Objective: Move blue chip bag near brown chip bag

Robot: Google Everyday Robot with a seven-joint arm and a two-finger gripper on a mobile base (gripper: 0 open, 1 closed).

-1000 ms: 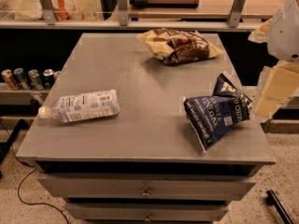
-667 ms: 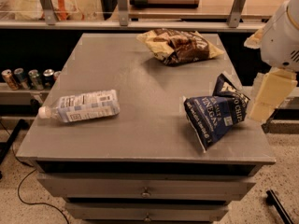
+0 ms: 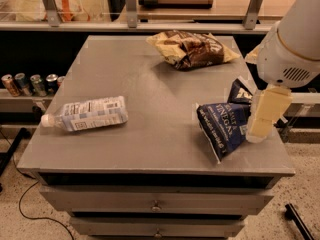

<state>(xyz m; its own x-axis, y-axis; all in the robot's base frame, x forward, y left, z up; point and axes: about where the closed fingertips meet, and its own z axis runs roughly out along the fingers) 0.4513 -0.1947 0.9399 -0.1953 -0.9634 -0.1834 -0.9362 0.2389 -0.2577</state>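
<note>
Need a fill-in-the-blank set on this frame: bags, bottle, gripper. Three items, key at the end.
1. The plastic bottle lies on its ___.
2. The brown chip bag sits ___ from the camera than the blue chip bag.
3. The gripper hangs right beside the ___ chip bag.
Missing words: side; farther; blue.

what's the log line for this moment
blue bag: front right of table | brown bag: back, apart | claw: at blue bag's right end | bottle: left, lying
</note>
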